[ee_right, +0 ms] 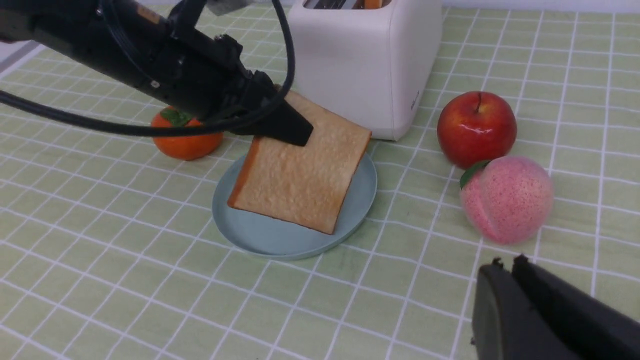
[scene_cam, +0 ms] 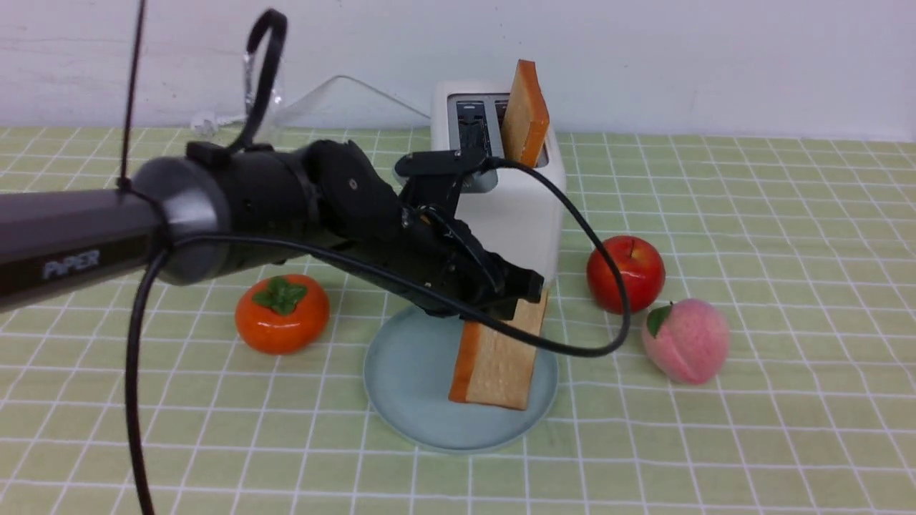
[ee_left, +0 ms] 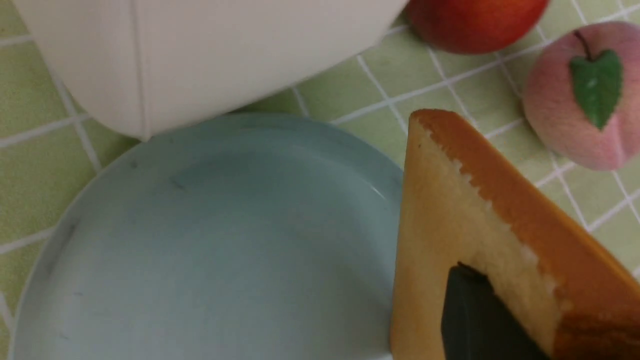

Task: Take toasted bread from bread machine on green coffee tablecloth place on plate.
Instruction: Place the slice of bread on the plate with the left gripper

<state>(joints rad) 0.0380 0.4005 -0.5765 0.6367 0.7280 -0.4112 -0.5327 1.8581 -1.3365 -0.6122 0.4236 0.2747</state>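
Note:
My left gripper (scene_cam: 526, 290) is shut on one slice of toasted bread (scene_cam: 497, 361). It holds the slice tilted, with the lower edge in the air above the pale blue plate (scene_cam: 408, 372). The slice (ee_right: 300, 172) leans over the plate (ee_right: 260, 232) in the right wrist view, and one finger (ee_left: 480, 320) presses its face in the left wrist view. A second slice (scene_cam: 526, 114) stands up out of the right slot of the white bread machine (scene_cam: 512, 207), just behind the plate. My right gripper (ee_right: 506, 261) is shut and empty, above the green grid tablecloth (ee_right: 125, 240), near the peach.
An orange persimmon (scene_cam: 281, 313) lies left of the plate. A red apple (scene_cam: 625, 273) and a pink peach (scene_cam: 685, 340) lie right of it. The left arm's black cable (scene_cam: 608, 286) loops out toward the apple. A white wall stands behind the toaster.

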